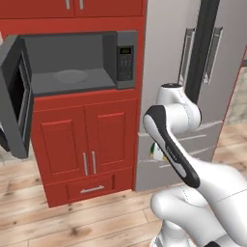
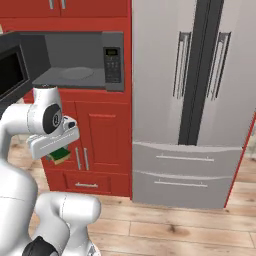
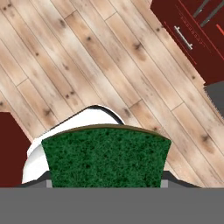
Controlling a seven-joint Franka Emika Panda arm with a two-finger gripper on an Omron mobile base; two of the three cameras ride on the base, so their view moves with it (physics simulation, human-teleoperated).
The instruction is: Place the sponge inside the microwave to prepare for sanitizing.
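The microwave (image 1: pixel 110 80) is built into the red cabinets, its door (image 1: pixel 15 99) swung wide open to the left, and its round grey turntable (image 1: pixel 70 76) is bare. The keypad panel (image 2: pixel 113 61) is on its right side. My gripper (image 2: pixel 60 154) hangs low in front of the lower cabinets, below and right of the microwave opening, pointing down at the floor. It is shut on the sponge (image 3: pixel 105 162), whose dark green face fills the bottom of the hand view. The sponge (image 2: pixel 61 155) shows green over yellow under the hand, and a sliver of it (image 1: pixel 155 153) peeks out behind my forearm.
A tall steel fridge (image 2: pixel 195 100) stands right of the microwave column. Red cabinet doors (image 1: pixel 84 140) and a drawer (image 1: pixel 91 188) lie below the microwave. The open door juts out into the room at the left. Wooden floor (image 3: pixel 109 65) lies beneath the hand.
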